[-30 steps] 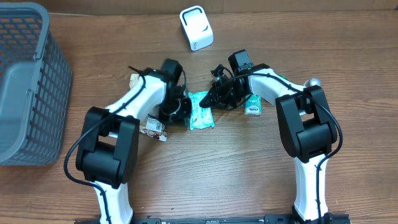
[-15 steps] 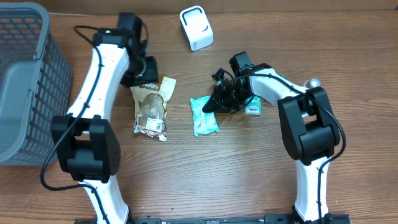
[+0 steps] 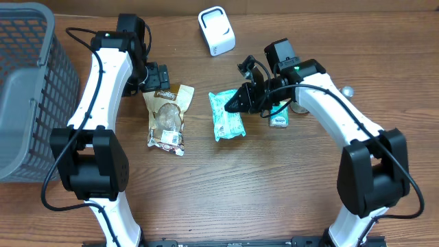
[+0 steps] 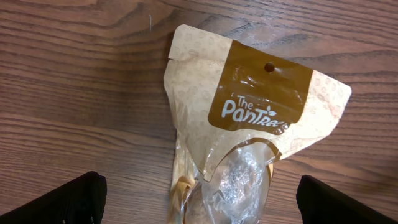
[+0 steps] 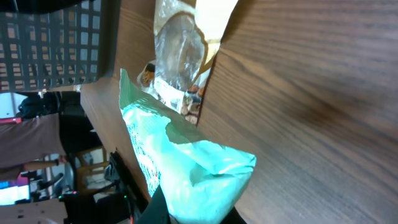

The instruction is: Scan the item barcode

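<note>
Pinching the mint-green packet (image 3: 226,118) by its edge mid-table, the right gripper (image 3: 233,105) has lifted it off the table. The left gripper (image 3: 158,77), shut beside it a second ago, now hangs spread over the Pantry snack pouch (image 3: 167,113).

The right gripper (image 5: 189,214) shows only as dark tips at the bottom edge, its jaws closed on one end of a mint-green pouch (image 5: 180,165), which stretches away up and to the left, creased and puffed. Past its far end lies a tan snack bag (image 5: 183,40) with a clear window (whether the two touch cannot be told). The wood-grain bench (image 5: 311,93) fills the right side. A grey basket (image 5: 53,37) stands at the upper left.
</note>
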Motion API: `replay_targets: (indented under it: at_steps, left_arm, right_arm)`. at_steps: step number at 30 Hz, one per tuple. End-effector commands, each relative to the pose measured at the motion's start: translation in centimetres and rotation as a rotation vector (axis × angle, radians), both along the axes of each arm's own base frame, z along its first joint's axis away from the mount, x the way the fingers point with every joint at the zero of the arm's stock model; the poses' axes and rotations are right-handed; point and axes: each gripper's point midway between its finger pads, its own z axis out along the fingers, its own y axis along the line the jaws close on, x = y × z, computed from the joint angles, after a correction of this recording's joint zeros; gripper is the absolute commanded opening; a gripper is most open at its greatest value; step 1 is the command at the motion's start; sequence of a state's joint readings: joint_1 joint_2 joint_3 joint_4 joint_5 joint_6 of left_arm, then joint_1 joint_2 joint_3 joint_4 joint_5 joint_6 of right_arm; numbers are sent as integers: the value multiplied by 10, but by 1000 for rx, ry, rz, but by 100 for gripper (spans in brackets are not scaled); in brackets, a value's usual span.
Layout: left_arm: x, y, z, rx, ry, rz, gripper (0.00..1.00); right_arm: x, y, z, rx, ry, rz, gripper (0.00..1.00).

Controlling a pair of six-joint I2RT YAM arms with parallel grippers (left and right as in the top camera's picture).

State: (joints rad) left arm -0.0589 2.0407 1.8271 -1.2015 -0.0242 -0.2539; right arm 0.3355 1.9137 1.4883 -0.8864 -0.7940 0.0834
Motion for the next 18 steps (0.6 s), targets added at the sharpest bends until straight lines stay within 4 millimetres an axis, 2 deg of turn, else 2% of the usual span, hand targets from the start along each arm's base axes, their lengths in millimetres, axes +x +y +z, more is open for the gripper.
replay_targets:
  at_steps: [1, 6, 18]
  left_arm:
    - [3, 1, 4, 17, -12, -15, 100]
    - [3, 1, 4, 17, -12, -15, 99]
    - [3, 1, 4, 17, -12, -15, 100]
  right_arm:
    - [-6, 2, 7, 16, 5, 15, 4]
    - [-11, 0, 5, 4, 35, 14, 4]
    - [-9, -1, 4, -4, 27, 11, 4]
